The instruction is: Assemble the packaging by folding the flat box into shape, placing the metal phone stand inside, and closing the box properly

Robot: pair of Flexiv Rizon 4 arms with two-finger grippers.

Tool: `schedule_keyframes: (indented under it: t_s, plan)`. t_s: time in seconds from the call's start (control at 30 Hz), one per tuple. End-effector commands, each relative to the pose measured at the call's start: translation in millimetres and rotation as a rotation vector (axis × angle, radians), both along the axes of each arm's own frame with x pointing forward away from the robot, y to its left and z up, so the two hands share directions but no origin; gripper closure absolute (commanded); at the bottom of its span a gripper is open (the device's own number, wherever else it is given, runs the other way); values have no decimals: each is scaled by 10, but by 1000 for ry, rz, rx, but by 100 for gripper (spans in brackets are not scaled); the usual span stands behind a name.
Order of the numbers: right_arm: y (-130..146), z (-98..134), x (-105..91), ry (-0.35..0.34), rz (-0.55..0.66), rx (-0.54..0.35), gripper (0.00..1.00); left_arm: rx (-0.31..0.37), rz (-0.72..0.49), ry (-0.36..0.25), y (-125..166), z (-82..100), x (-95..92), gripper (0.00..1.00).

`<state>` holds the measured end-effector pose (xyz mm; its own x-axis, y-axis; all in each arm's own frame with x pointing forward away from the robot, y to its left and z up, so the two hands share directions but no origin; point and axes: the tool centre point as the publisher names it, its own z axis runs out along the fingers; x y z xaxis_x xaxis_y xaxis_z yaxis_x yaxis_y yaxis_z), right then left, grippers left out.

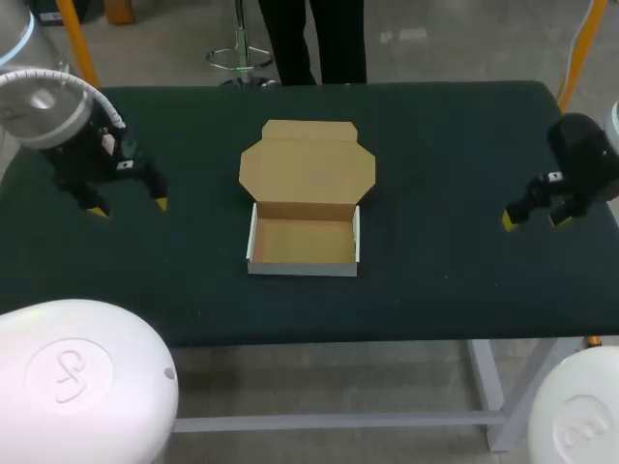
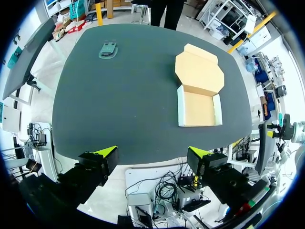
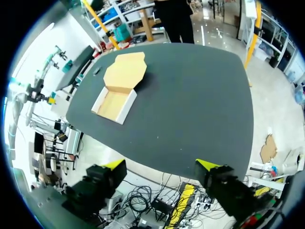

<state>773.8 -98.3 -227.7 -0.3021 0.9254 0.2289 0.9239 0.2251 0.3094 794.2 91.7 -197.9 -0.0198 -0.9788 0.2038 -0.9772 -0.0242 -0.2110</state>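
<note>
A cardboard box [image 1: 303,242] sits at the middle of the table as an upright tray, its lid [image 1: 308,169] lying open and flat behind it. The left wrist view has the box [image 2: 198,109] ahead and to one side, the right wrist view has it [image 3: 113,105] far ahead. A grey metal phone stand [image 2: 108,49] lies near the table's far left corner; in the head view my left arm hides it. My left gripper [image 1: 126,205] [image 2: 152,155] hangs open over the table's left part, empty. My right gripper [image 1: 532,217] [image 3: 161,165] is open and empty near the right edge.
The dark green table [image 1: 455,145] carries only the box and the stand. Wide bare cloth lies between each gripper and the box, and along the front edge.
</note>
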Motion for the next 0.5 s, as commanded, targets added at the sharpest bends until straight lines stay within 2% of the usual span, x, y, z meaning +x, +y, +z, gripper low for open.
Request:
schedule_keyframes:
  t_s: [0.03,0.5]
  plan:
    - [-6,20,-11,2,1,1,0,8,10,4,4,-14,45,0]
    - [-6,20,-11,2,1,1,0,-2,58,26,174,-140,169,0]
